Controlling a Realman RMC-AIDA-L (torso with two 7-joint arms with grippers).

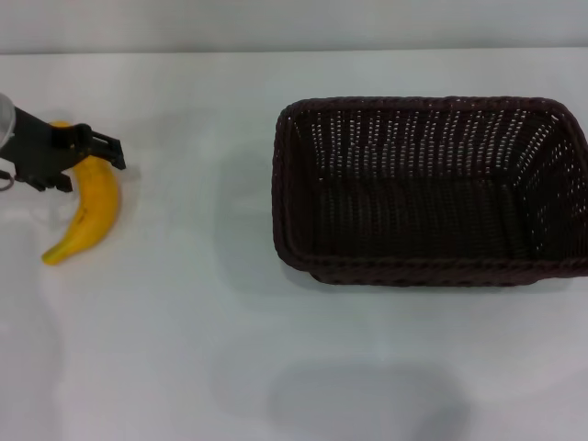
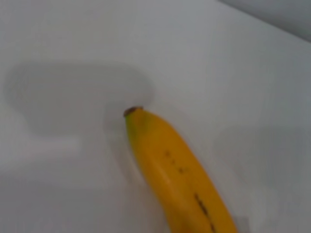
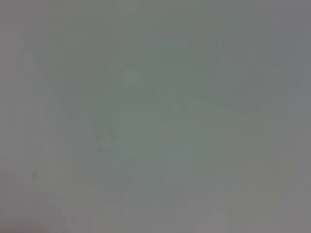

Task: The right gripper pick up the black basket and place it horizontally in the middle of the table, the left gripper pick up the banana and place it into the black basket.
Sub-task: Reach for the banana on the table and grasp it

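1. The table (image 1: 184, 349) is a plain white surface that fills nearly the whole head view, with a thin grey strip of wall along the top edge. A soft grey shadow lies on it near the bottom centre of the frame.

2. The black basket (image 1: 432, 197) is a large, dark, woven rectangle on the right half of the head view, reaching the right edge. It sits upright on the table with its long side running across the frame, its open top facing up and its inside bare. The rim is braided and the sides slope inward.

3. The left gripper (image 1: 78, 152) enters from the left edge of the head view, at upper left. It is black and blocky, mounted on a silver-grey wrist that is only partly visible. It sits over the upper end of the banana; whether its fingers are spread or closed on the fruit cannot be told.

4. The banana (image 1: 92, 213) lies flat on the table at the far left, well apart from the basket, curving from under the gripper down toward the lower left. In the left wrist view it (image 2: 180, 179) fills the lower centre, yellow with small brown flecks and a dark tip.

5. The right gripper does not appear; the right wrist view shows only a flat grey surface.
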